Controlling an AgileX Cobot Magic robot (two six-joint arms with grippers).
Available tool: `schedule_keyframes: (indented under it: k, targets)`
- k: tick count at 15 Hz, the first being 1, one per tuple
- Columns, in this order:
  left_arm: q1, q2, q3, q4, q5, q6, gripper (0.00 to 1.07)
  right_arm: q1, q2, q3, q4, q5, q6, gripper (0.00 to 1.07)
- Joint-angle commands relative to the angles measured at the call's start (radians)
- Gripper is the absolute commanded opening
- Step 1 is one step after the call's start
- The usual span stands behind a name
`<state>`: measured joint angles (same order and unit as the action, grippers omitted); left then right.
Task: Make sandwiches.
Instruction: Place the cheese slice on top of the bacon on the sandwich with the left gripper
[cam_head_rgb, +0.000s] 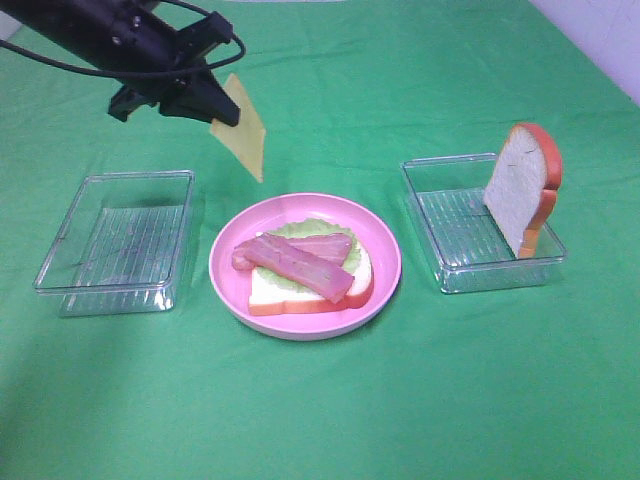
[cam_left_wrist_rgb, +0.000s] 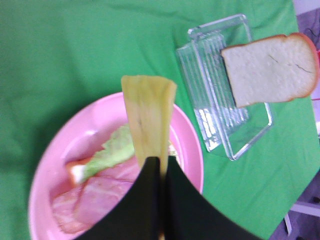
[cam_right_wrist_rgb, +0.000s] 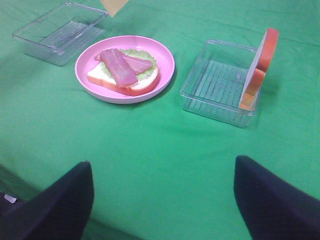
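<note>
My left gripper (cam_head_rgb: 222, 112) is shut on a yellow cheese slice (cam_head_rgb: 243, 125), which hangs in the air behind and left of the pink plate (cam_head_rgb: 385, 262). In the left wrist view the cheese slice (cam_left_wrist_rgb: 148, 120) hangs from the shut gripper (cam_left_wrist_rgb: 162, 167) above the plate (cam_left_wrist_rgb: 52, 165). On the plate lies a bread slice (cam_head_rgb: 270, 292) with lettuce (cam_head_rgb: 310, 229) and two bacon strips (cam_head_rgb: 295, 263). A second bread slice (cam_head_rgb: 518, 190) leans upright in the right clear container (cam_head_rgb: 450, 255). My right gripper (cam_right_wrist_rgb: 162, 195) is open, high over the green cloth, far from the plate (cam_right_wrist_rgb: 162, 57).
An empty clear container (cam_head_rgb: 115, 240) stands left of the plate. The right container (cam_right_wrist_rgb: 210, 85) holds only the leaning bread slice (cam_right_wrist_rgb: 260, 67). Green cloth (cam_head_rgb: 320, 420) covers the table.
</note>
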<state>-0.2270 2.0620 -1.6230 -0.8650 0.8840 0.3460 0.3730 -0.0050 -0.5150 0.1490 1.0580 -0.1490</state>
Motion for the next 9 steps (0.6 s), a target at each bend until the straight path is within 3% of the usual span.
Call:
schedule_keyframes:
  k: [1, 3, 6, 9]
  targets:
    - [-0.081, 0.047, -0.002, -0.086, -0.004, 0.049, 0.00, 0.001, -0.016, 0.001, -0.002, 0.002, 0.003, 0.75]
    - [-0.158, 0.112, -0.002, -0.090, -0.010, 0.055, 0.00, 0.001, -0.016, 0.001, -0.002, 0.002, 0.003, 0.75]
    - [-0.199, 0.158, -0.002, -0.083, -0.008, 0.065, 0.00, 0.001, -0.016, 0.001, -0.002, 0.002, 0.003, 0.75]
    - [-0.203, 0.160, -0.002, 0.035, -0.003, 0.044, 0.00, 0.001, -0.016, 0.001, -0.002, 0.002, 0.003, 0.75]
